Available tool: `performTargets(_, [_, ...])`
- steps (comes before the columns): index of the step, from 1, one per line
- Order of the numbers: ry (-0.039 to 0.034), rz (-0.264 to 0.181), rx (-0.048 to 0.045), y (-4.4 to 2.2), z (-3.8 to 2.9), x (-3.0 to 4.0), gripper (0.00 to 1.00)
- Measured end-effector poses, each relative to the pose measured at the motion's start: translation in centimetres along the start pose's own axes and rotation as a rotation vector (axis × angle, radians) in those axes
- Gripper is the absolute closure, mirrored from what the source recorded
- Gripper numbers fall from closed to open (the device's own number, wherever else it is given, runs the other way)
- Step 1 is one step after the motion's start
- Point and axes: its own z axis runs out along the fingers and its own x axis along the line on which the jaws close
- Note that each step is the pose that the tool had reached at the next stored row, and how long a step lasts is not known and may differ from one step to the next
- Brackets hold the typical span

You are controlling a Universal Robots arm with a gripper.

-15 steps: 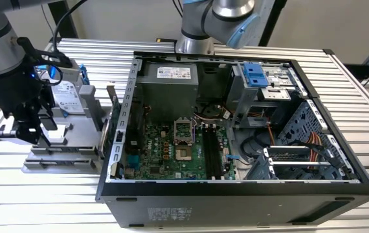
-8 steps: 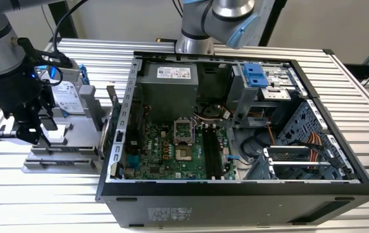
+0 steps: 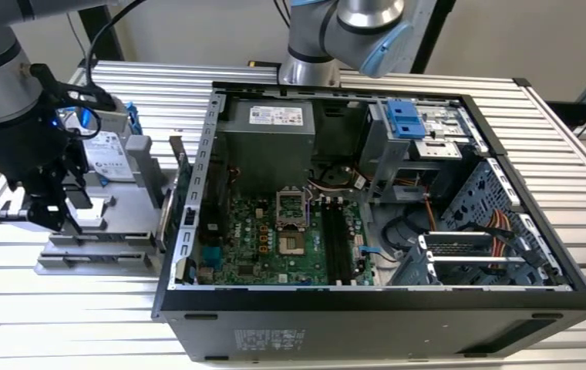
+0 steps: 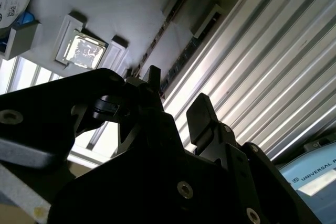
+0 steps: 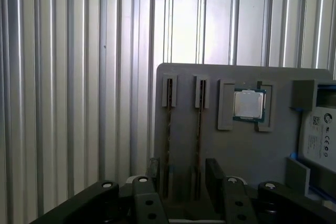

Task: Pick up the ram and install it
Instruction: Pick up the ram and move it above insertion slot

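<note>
First wrist view: the gripper (image 5: 184, 167) hangs low over the grey holder (image 5: 241, 153), its fingers (image 5: 214, 174) spread apart and grasping nothing. Two sticks stand on edge in side-by-side slots of that holder: one ram (image 5: 169, 129) and a second ram (image 5: 199, 129). The gap between the fingers lines up with the near ends of both slots, and I cannot tell which stick it is meant for. No finger touches either one yet. A CPU (image 5: 248, 104) lies in its pocket just beside the slots, and a hard drive (image 5: 320, 137) sits at the holder's far edge.

In the second wrist view the same gripper (image 4: 177, 90) shows daylight between its fingertips (image 4: 201, 109), so it is released. A ram (image 4: 157, 35) runs as a thin line in the holder beyond them.

In the exterior view the gripper (image 3: 55, 220) is over the holder (image 3: 98, 248) at that view's left, well apart from the open case (image 3: 375, 324) on the table (image 3: 67, 327). The motherboard (image 3: 262, 247) lies exposed inside.

By my judgement the task is barely begun: the approach is made, but the grasp, the lift, the carry to the case and the seating are all not yet done.
</note>
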Motion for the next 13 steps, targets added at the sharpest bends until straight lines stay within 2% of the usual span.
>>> performTargets(13, [0.0009,0.0,0.0004,0.0,0.45,0.0,0.0])
